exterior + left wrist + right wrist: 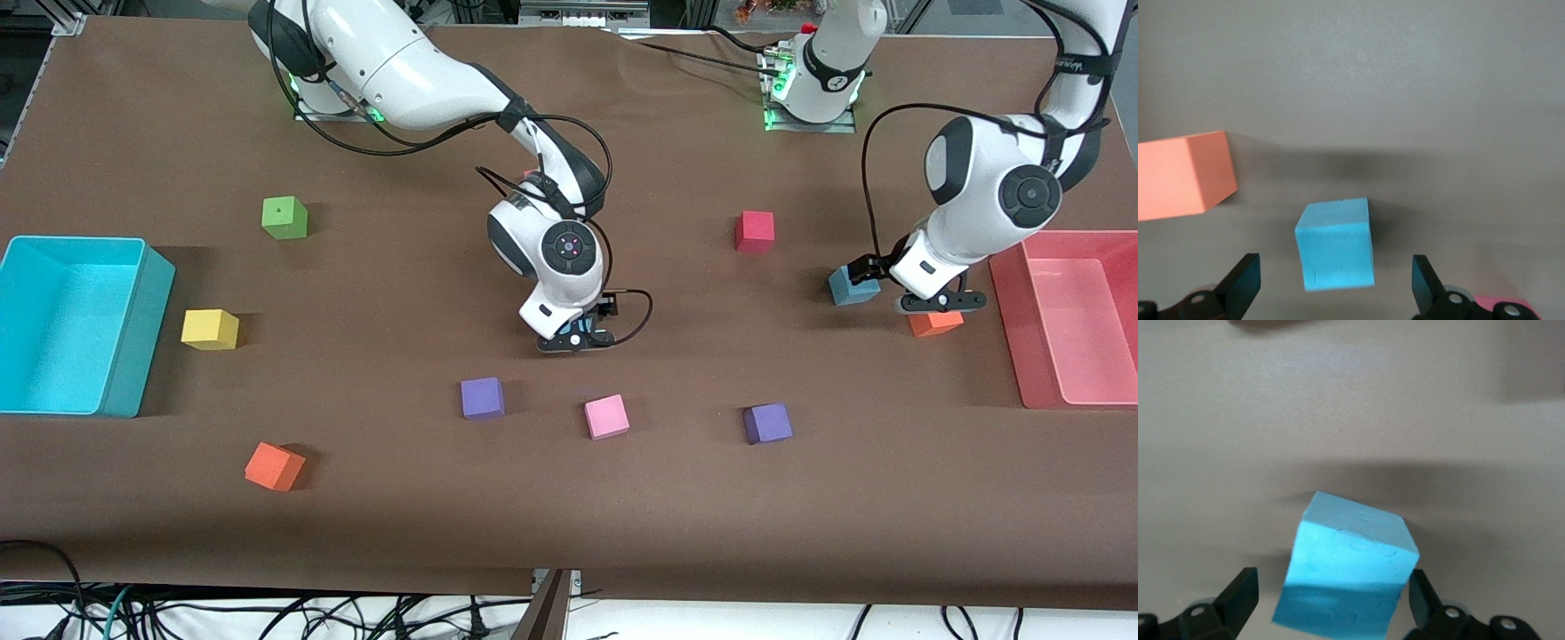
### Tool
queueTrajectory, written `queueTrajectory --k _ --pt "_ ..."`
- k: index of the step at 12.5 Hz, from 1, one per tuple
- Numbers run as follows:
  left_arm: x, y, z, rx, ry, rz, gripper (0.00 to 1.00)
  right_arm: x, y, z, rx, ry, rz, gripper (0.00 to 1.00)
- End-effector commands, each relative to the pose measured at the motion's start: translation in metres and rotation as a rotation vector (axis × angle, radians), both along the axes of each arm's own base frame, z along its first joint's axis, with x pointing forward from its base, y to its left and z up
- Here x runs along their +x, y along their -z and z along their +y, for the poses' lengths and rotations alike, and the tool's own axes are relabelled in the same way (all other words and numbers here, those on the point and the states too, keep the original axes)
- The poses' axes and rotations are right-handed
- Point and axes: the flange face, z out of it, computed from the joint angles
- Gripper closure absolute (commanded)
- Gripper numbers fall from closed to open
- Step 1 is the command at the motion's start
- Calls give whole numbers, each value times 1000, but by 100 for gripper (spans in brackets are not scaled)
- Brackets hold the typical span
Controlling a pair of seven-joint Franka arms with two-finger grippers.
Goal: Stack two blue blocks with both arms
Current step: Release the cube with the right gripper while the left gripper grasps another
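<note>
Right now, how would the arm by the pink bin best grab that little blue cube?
From straight above, pinching two opposite flat side faces. The blue cube sits flat and alone on the table, and the open left gripper is above it.

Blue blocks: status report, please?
Right gripper open around one blue block, mid-table. Left gripper open, above second blue block. Orange cube beside it.
</note>
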Motion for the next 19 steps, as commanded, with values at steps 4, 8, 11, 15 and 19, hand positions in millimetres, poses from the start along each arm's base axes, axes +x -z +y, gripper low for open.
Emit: queueTrajectory --k 4,8,11,15,19 --pt "-18 62 16 -3 -5 -26 0 25 -126 -47 36 -63 13 0" --pt "-21 66 20 -7 -18 -6 17 17 -158 -113 180 -265 101 0" --pt "-25 67 18 -8 -12 1 69 -8 -115 -142 343 -352 27 0" --pt "-16 22 6 -1 6 -25 100 -33 -60 -163 512 -351 -67 0" --pt "11 -79 -93 -23 157 -167 100 -46 -10 -164 553 -466 -272 0"
